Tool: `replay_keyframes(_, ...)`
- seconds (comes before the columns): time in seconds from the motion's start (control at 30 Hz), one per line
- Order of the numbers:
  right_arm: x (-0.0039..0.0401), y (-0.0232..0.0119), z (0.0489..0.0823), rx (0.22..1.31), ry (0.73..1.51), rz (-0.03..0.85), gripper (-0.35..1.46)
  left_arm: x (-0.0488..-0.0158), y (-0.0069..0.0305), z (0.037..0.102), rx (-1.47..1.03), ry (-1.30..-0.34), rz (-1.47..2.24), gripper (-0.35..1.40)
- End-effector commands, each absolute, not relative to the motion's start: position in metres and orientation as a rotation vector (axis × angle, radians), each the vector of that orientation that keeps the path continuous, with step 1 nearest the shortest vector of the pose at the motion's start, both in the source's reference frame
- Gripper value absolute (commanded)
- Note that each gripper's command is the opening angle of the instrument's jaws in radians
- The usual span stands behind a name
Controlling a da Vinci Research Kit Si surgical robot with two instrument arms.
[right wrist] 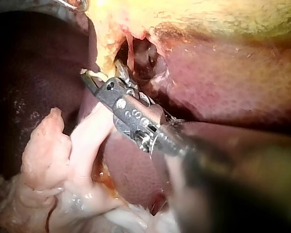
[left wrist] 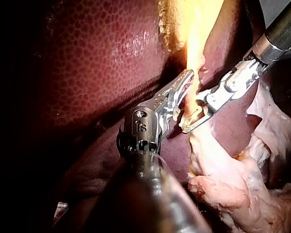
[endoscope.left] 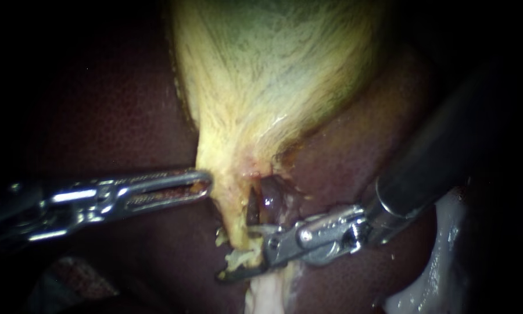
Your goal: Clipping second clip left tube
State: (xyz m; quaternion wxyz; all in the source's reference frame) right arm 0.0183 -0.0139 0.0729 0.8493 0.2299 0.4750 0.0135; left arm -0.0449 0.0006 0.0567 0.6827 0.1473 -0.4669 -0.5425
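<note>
Clip-placing step: my right instrument (endoscope.left: 242,254) stands open-jawed astride the left tube (endoscope.left: 233,224), just near of the gallbladder (endoscope.left: 273,75), with my left instrument (endoscope.left: 203,186) against its left edge; next, I judge, seat squarely, then squeeze.

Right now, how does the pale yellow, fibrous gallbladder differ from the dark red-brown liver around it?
Colour: the gallbladder is pale yellow, the liver dark red-brown. Surface: the gallbladder shows fine streaky fibres, the liver a fine speckled pattern. Shape: the gallbladder tapers to a narrow neck, the liver spreads on both sides of it. Both look wet and glossy.
</note>
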Motion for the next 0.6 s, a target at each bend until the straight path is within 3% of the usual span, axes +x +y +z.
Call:
replay_keyframes(0.03, 0.0179, -0.0136, 0.0726, 0.488, 0.990, 0.049, -0.19, -0.0449, 0.0006, 0.0567, 0.331, -1.047, -1.216, -0.35)
replay_keyframes(0.07, 0.0175, -0.0132, 0.0724, 0.506, 0.968, 0.080, -0.35, -0.0449, 0.0006, 0.0567, 0.331, -1.047, -1.216, -0.35)
replay_keyframes(0.17, 0.0169, -0.0124, 0.0720, 0.502, 0.932, 0.089, -0.35, -0.0449, 0.0006, 0.0567, 0.331, -1.047, -1.216, -0.35)
replay_keyframes(0.6, 0.0165, -0.0126, 0.0725, 0.517, 0.915, 0.130, -0.35, -0.0449, 0.0007, 0.0569, 0.331, -1.047, -1.216, -0.35)
